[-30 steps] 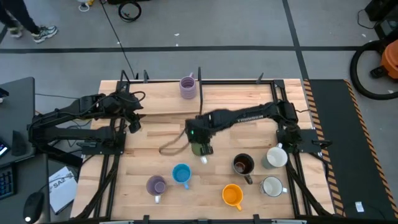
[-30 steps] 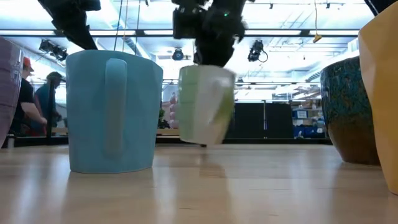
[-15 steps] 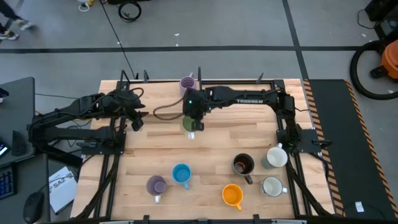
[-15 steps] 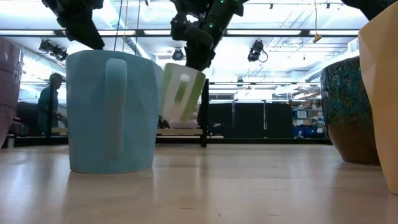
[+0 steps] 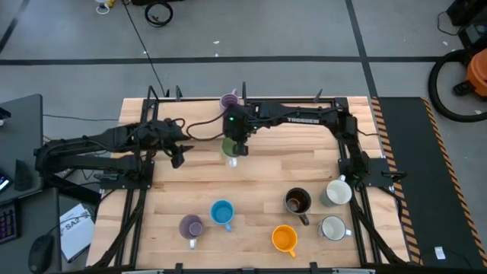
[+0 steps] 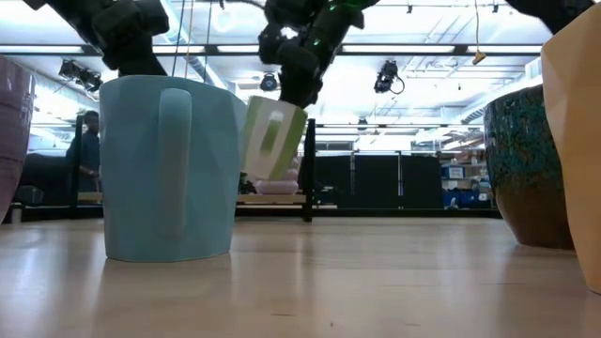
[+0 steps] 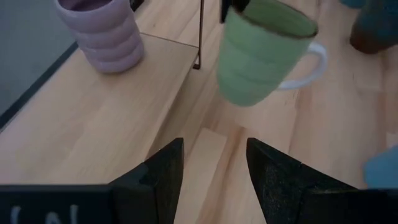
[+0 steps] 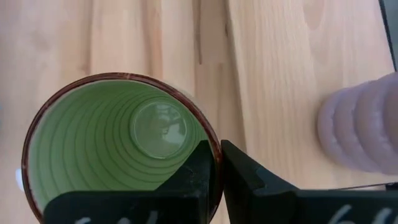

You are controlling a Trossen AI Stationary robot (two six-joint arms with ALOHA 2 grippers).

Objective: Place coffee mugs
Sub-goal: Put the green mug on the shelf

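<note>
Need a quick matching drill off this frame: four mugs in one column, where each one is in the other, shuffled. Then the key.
Things:
1. green mug
2. blue mug
3. orange mug
4. dark brown mug

Places:
A. on the table's near edge, in front of the dark brown mug and left of a white mug
B. lifted and tilted, its rim pinched by the right gripper
C. standing right of the lilac mug at the near edge
D. standing left of the two white mugs

Pairs: 1-B, 2-C, 3-A, 4-D

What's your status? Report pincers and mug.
Right pincer shut on green mug rim, airborne, tilted. Left pincer open, facing it. Lilac mug close behind.
</note>
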